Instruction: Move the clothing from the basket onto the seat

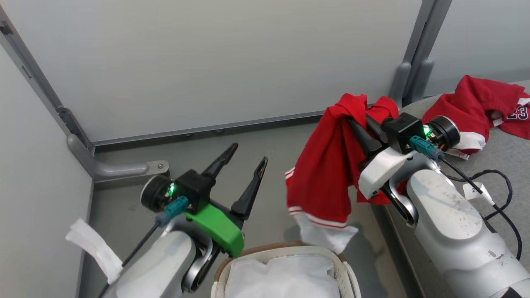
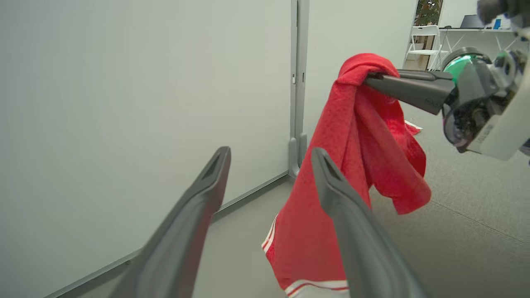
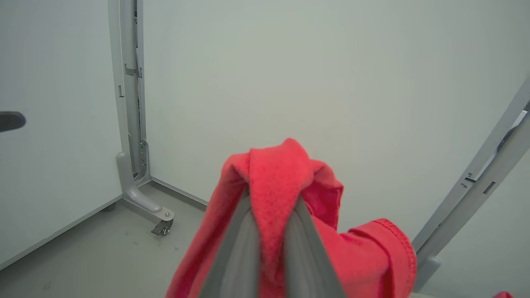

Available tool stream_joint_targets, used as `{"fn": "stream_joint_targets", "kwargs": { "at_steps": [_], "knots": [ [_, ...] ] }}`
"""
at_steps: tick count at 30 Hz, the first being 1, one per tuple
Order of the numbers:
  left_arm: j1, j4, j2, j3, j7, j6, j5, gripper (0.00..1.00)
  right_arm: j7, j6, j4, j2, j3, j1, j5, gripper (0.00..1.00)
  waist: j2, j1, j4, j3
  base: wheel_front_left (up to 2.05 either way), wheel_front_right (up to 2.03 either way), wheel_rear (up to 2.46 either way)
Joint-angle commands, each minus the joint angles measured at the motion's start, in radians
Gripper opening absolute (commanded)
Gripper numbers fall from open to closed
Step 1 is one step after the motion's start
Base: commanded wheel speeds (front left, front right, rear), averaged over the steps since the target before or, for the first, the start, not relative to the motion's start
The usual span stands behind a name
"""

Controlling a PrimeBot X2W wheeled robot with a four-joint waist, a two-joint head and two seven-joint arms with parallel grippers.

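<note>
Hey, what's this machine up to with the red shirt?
The robot is moving clothes from the basket to the sofa. Its right gripper is shut on a red jersey, which hangs in the air above the basket, beside the sofa. The left gripper is open and empty. A second jersey lies on the sofa. The basket shows its white liner.

Red jersey 1 [image 1: 327, 174], white striped hem, hangs clamped in right gripper [image 1: 354, 121], frame centre-right, hem just above basket [image 1: 345, 273] at bottom centre, white liner [image 1: 281, 277] inside. Red jersey 2 [image 1: 476, 103] lies crumpled on grey seat [image 1: 513, 149], upper right
</note>
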Motion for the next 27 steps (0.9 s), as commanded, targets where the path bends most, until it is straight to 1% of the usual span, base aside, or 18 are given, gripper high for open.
{"fn": "stream_joint_targets", "kwargs": {
  "at_steps": [1,9,13,19,27],
  "knots": [
    [0.05,-0.006,-0.005,0.015,0.0,0.001,0.018,1.0,0.0,-0.001,-0.007,-0.007,-0.015,0.023,-0.006,0.0,0.0,0.0,-0.005,-0.004,0.0,0.0,0.0],
    [0.211,-0.024,-0.039,0.113,0.0,-0.027,0.097,1.0,0.0,-0.001,-0.017,-0.009,-0.066,0.07,-0.033,0.0,0.0,0.0,-0.048,-0.009,0.0,0.0,0.0],
    [0.258,-0.027,-0.063,0.161,-0.001,-0.041,0.146,1.0,0.0,-0.001,-0.024,-0.003,-0.081,0.084,-0.044,0.0,0.0,0.0,-0.088,-0.009,0.0,0.0,0.0],
    [0.289,-0.033,-0.102,0.211,-0.001,-0.065,0.213,1.0,0.0,-0.001,-0.036,-0.003,-0.092,0.084,-0.059,0.0,0.0,0.0,-0.184,0.0,0.0,0.0,0.0],
    [0.309,-0.036,-0.15,0.261,-0.001,-0.088,0.27,1.0,0.0,-0.001,-0.054,-0.018,-0.102,0.082,-0.074,0.0,0.0,0.0,-0.352,0.037,0.0,0.0,0.0]
  ]
}}
